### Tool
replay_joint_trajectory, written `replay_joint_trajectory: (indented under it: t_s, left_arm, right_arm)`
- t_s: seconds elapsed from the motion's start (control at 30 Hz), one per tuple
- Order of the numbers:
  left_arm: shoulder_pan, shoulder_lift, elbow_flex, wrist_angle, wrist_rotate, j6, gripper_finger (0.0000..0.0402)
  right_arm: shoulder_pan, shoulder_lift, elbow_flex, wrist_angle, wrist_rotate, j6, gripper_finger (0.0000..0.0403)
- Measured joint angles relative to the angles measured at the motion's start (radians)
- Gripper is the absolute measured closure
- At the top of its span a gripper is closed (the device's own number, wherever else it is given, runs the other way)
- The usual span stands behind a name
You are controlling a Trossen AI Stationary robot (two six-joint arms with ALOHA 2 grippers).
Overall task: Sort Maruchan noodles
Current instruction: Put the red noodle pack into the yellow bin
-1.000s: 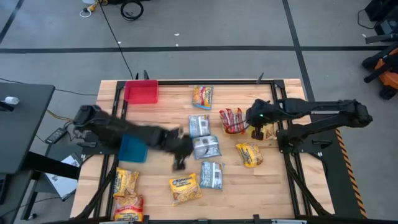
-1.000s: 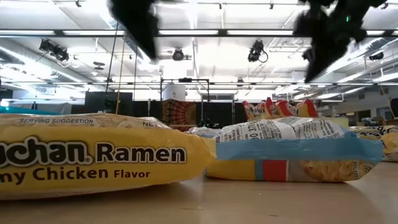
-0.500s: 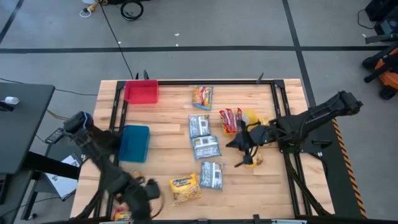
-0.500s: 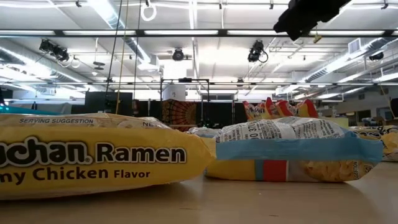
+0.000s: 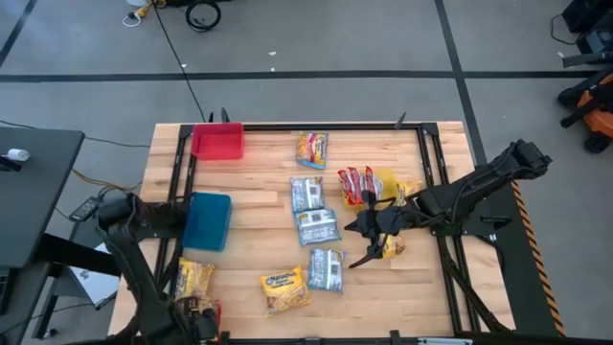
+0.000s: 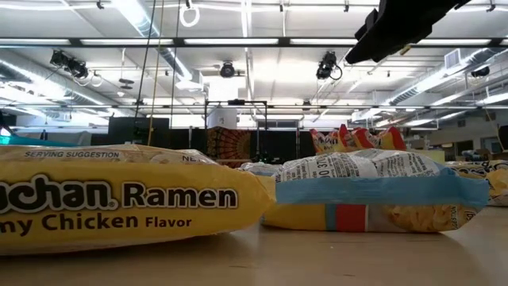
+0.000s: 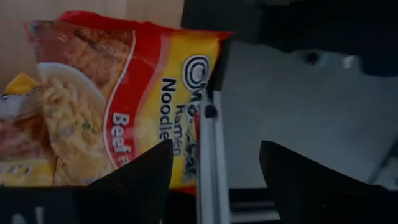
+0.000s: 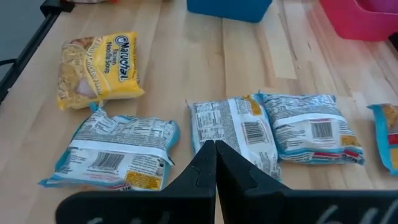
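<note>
Left gripper (image 5: pixel 196 324) has swung to the near-left corner, jaws spread over the red beef packet (image 7: pixel 118 106) at the table edge (image 7: pixel 208 149). Right gripper (image 8: pixel 215 163) hovers pressed together over the silver-blue packets (image 8: pixel 233 134). Risk: beef packet overhangs, could slide off.

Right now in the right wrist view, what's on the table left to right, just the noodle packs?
Yellow chicken pack → first silver-blue pack → middle silver-blue pack → third silver-blue pack → a pack cut off at the frame edge.
</note>
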Motion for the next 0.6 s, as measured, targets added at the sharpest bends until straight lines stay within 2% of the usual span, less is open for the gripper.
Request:
replay_joint_trajectory:
  t_s: [0.37, 0.5, 0.6]
  left_arm:
    - [0.018, 0.128, 0.002, -0.066, -0.007, 0.040, 0.0175]
    - [0.019, 0.140, 0.003, -0.111, -0.067, 0.104, 0.0189]
    - [0.026, 0.149, 0.002, -0.137, -0.108, 0.149, 0.0217]
  right_arm:
    - [-0.002, -0.010, 0.000, 0.001, 0.000, -0.044, 0.0397]
    - [-0.002, -0.010, 0.000, 0.001, 0.000, -0.044, 0.0396]
    - [-0.001, -0.010, 0.000, 0.001, -0.004, -0.044, 0.0396]
